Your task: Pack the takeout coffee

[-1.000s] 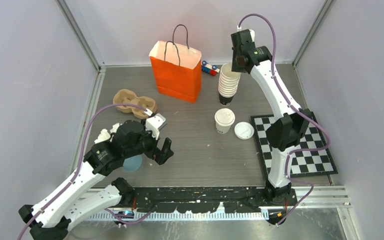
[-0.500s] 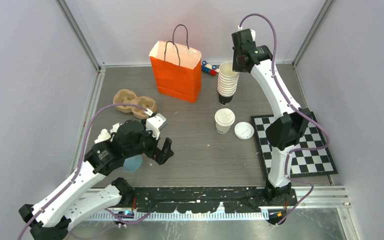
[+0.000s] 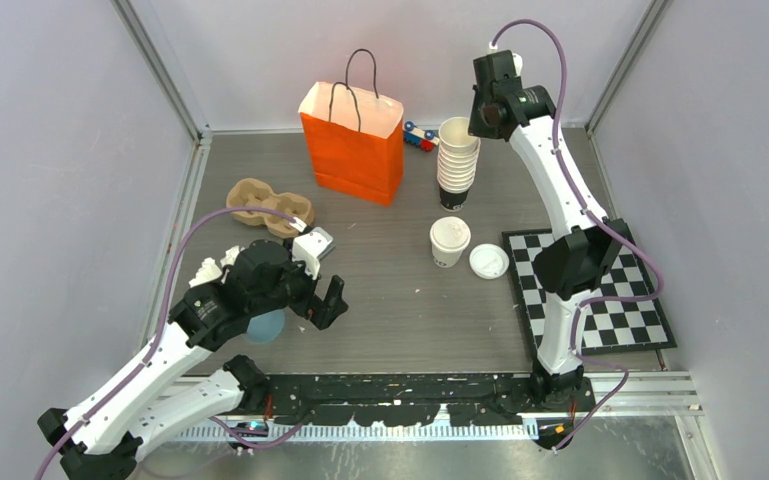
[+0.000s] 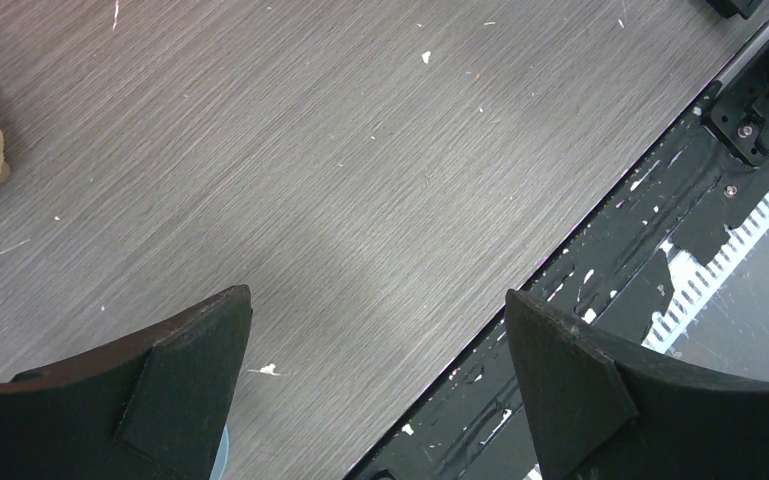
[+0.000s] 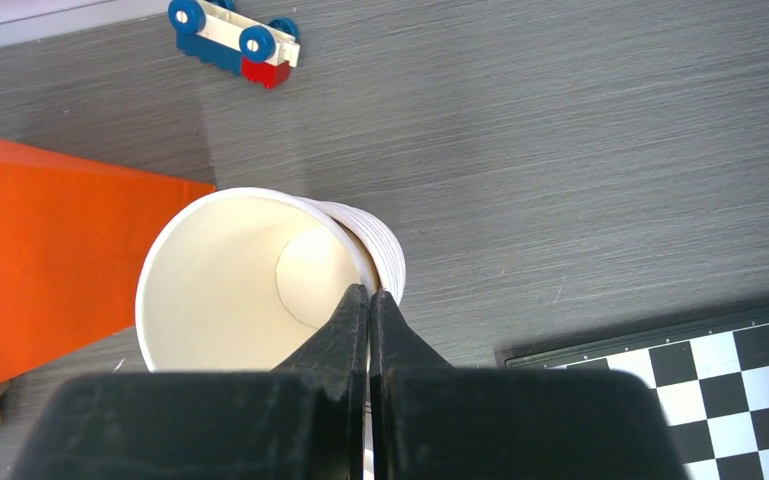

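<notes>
Clamps the right gripper (image 5: 368, 295) on the top rim of the tall stack of nested white paper cups (image 5: 260, 290), probably to peel one off; calls for a straight lift. Holds the left gripper (image 4: 377, 295) open, empty. Leaves the small lidded white paper cup (image 3: 449, 241) well apart from the right gripper, towards its base

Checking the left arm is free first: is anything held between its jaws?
No, the left gripper has its jaws wide apart, with only tabletop showing between them.

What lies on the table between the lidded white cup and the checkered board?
A loose round white lid lies flat there, to the right of the lidded cup and close to the left edge of the checkered board. The top external view shows it.
</notes>
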Available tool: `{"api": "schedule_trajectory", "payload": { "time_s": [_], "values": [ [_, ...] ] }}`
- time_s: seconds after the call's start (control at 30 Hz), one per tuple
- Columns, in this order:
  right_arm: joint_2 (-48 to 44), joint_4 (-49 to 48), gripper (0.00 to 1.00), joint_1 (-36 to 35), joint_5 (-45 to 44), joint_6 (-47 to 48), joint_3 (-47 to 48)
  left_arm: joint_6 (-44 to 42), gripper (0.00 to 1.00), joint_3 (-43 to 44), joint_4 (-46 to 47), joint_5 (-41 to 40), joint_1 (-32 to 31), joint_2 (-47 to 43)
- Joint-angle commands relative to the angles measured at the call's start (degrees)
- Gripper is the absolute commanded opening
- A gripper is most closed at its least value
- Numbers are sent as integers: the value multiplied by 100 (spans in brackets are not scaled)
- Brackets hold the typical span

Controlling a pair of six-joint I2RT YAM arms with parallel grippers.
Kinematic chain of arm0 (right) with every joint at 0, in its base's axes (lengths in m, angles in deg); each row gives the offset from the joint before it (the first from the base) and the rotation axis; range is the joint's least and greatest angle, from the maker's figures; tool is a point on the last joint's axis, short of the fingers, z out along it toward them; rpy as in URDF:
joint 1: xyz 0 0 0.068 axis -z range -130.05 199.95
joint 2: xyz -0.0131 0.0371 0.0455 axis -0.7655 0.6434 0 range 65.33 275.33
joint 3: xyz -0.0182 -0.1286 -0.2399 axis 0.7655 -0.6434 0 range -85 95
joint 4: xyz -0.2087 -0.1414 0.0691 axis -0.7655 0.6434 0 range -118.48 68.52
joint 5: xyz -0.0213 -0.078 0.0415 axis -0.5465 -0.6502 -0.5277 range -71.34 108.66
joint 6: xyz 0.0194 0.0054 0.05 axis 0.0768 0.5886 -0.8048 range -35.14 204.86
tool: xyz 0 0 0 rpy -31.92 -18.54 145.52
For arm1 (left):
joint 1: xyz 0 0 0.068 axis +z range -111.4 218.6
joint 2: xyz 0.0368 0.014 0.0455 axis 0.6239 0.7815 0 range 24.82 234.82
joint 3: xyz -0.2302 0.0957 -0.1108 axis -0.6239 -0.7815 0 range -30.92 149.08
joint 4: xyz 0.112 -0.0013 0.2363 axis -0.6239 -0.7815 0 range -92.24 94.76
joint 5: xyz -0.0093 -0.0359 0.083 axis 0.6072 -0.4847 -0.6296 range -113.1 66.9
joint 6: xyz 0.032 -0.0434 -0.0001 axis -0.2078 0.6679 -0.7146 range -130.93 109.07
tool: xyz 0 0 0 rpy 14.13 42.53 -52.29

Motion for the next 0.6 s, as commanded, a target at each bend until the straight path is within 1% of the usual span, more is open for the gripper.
{"api": "schedule_trajectory", "payload": {
  "time_s": [0.0, 0.43, 0.57],
  "values": [
    [-318, -110, 0, 16, 113, -91, 323, -93, 100, -36, 134, 73, -9, 1],
    [-913, -13, 0, 18, 274, 106, 668, -108, 100, -34, 121, -14, -9, 83],
    [-1189, 97, 0, 8, 564, 14, 629, -115, 100, -45, 142, -34, -9, 106]
  ]
}}
